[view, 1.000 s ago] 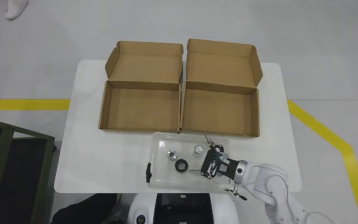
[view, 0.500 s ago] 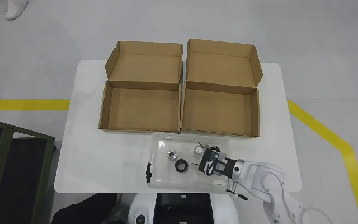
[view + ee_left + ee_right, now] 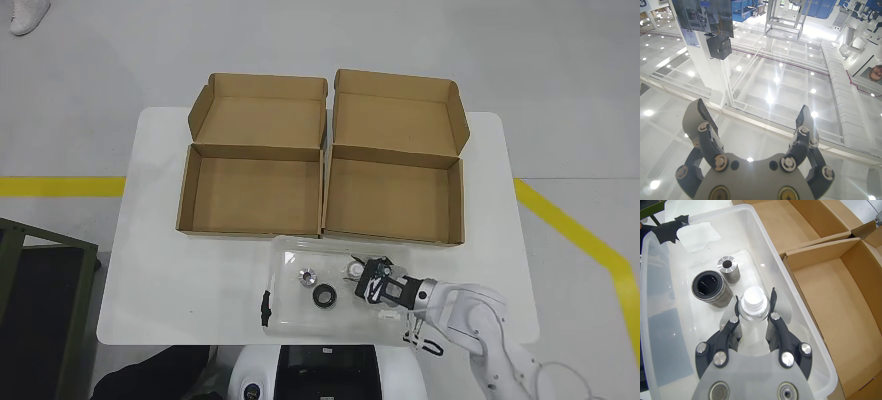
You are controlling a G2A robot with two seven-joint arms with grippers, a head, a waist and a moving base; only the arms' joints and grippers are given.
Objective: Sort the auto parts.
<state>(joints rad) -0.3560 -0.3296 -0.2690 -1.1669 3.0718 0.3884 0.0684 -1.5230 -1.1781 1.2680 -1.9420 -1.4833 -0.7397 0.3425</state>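
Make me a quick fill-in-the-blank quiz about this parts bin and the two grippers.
The clear bin holds ___ parts. The right gripper is closing on the white-capped part, while the left gripper is ___. Beyond the bin stand ___ cardboard boxes.
Missing words: three; open; two.

Far on the white desk [image 3: 150, 200], two open brown cardboard boxes sit side by side: left box [image 3: 250, 195], right box [image 3: 392, 200]. Nearer, a clear plastic bin [image 3: 300, 240] holds three parts — steel cylinder [image 3: 306, 275] left, black-rimmed bearing [image 3: 324, 297] nearest, white-capped clear part [image 3: 355, 266] right.
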